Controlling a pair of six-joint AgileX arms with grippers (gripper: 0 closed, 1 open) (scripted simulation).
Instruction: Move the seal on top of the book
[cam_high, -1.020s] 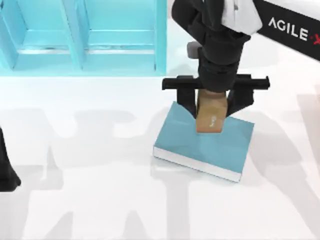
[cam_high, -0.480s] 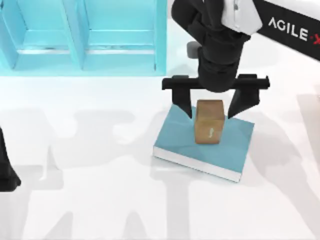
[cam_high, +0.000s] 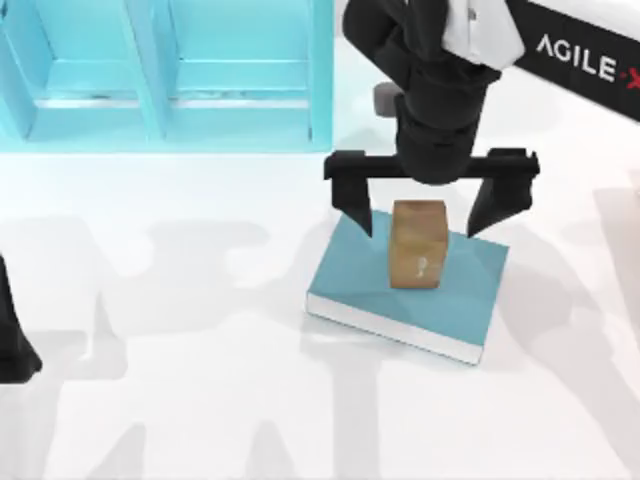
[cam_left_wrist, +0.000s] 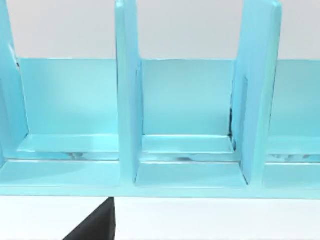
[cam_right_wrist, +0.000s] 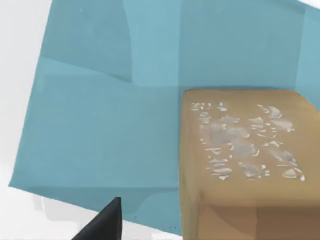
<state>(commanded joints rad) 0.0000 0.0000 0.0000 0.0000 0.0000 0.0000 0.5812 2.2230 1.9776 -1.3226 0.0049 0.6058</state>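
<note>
Seal: you'll find the seal (cam_high: 418, 245) standing upright on the book (cam_high: 360, 275), resting around the middle of the cover. A small white mark shows on its near face in the top view; in the right wrist view the seal (cam_right_wrist: 245, 160) carries a patch of pale flecks on its upper face.
Book: it lies flat on the bench (cam_high: 200, 380), right of centre and turned slightly askew, teal cover up, white page edges along its near side. In the right wrist view the book (cam_right_wrist: 115, 125) spreads beneath and beside the seal.
Right tool: your right tool (cam_high: 419, 212) hangs over the seal with its 2 fingers (cam_high: 357, 208) spread wide, one on each side of the block and both clear of it. It pinches nothing. One dark fingertip (cam_right_wrist: 102, 226) pokes into the right wrist view.
Left arm: it sits at the bench's left edge (cam_high: 12, 340), well apart from the book; you cannot tell how its tool stands.
Shelf unit: the teal shelf unit (cam_high: 160, 75) stands at the far left of the bench, and the left wrist view looks into its compartments (cam_left_wrist: 187, 125).
</note>
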